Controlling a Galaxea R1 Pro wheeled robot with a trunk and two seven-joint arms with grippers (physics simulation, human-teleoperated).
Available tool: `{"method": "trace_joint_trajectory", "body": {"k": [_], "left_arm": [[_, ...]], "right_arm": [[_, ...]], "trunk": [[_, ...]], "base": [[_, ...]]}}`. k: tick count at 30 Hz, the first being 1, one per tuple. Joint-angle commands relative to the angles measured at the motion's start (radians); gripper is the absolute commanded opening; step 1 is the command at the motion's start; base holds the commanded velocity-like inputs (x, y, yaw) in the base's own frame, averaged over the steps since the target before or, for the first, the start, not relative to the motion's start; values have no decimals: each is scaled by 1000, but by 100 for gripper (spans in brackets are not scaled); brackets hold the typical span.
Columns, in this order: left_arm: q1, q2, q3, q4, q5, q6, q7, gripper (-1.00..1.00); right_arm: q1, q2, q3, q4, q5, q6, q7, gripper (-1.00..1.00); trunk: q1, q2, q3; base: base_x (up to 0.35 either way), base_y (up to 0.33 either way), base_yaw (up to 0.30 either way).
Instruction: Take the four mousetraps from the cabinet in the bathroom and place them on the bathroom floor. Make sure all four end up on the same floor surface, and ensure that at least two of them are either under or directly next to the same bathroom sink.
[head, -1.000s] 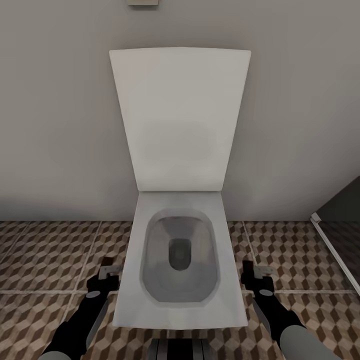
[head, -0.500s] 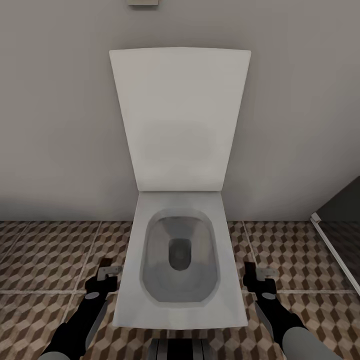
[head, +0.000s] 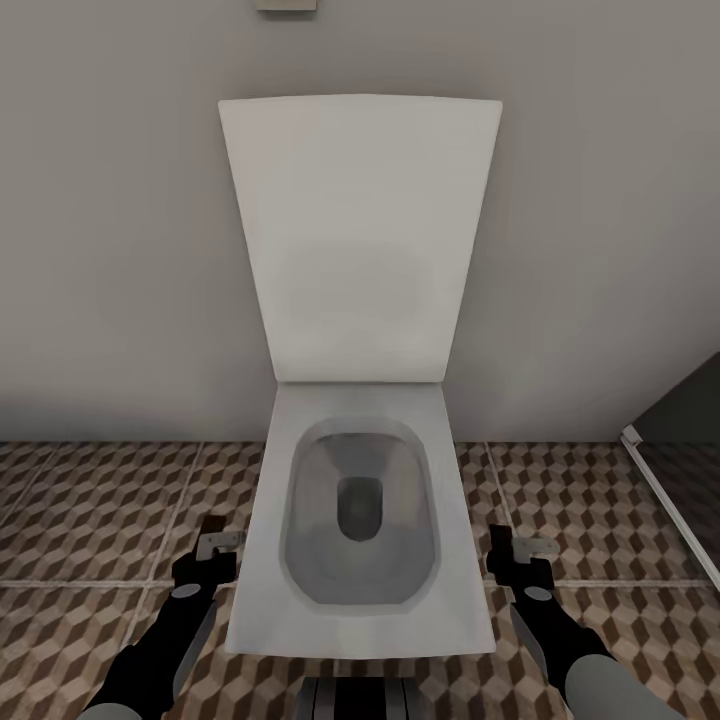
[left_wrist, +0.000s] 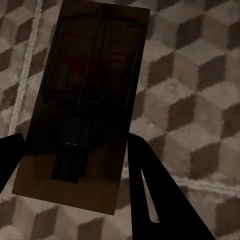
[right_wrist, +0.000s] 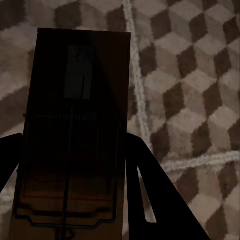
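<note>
Each gripper holds a mousetrap low over the bathroom floor (head: 90, 510), one on either side of a white toilet. In the left wrist view a brown wooden mousetrap (left_wrist: 82, 105) with dark wire parts lies between the dark fingers of my left gripper (left_wrist: 75, 142), which is shut on it. The right wrist view shows a second mousetrap (right_wrist: 75, 125) clamped the same way in my right gripper (right_wrist: 75, 142). From the head view, the left gripper (head: 213, 550) hangs left of the bowl and the right gripper (head: 517, 552) hangs right of it. Cabinet and sink are out of view.
A white square toilet (head: 360, 520) with its lid (head: 360, 240) raised stands straight ahead against a grey wall (head: 110, 250), between my two arms. A dark panel with a white frame (head: 665, 495) runs along the floor at the right.
Both grippers drew back slightly toward me early in the second, then held still. The traps stay clamped.
</note>
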Motion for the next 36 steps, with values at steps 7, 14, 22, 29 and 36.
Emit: {"method": "trace_joint_trajectory", "body": {"k": [7, 14, 22, 29, 36], "left_arm": [[0, 2, -2, -5, -3, 7, 5, -100], [0, 4, -3, -7, -4, 6, 4, -100], [-1, 5, -3, -7, -4, 1, 3, -100], [0, 3, 1, -8, -3, -15, 5, -100], [0, 3, 12, -8, -4, -23, 9, -100]], "right_arm": [[-1, 1, -7, 1, 7, -4, 1, -100], [-1, 0, -7, 1, 7, -4, 0, -100], [-1, -3, -7, 1, 6, -5, 0, -100], [-1, -3, -7, 1, 6, -5, 0, -100], [-1, -3, -12, 1, 6, -5, 0, -100]], "trunk": [[3, -2, -28], [6, -4, -55], [10, -5, -86], [10, -6, -90], [13, -7, -113]], "base": [[0, 0, 0], [0, 0, 0], [0, 0, 0], [0, 0, 0], [0, 0, 0]]}}
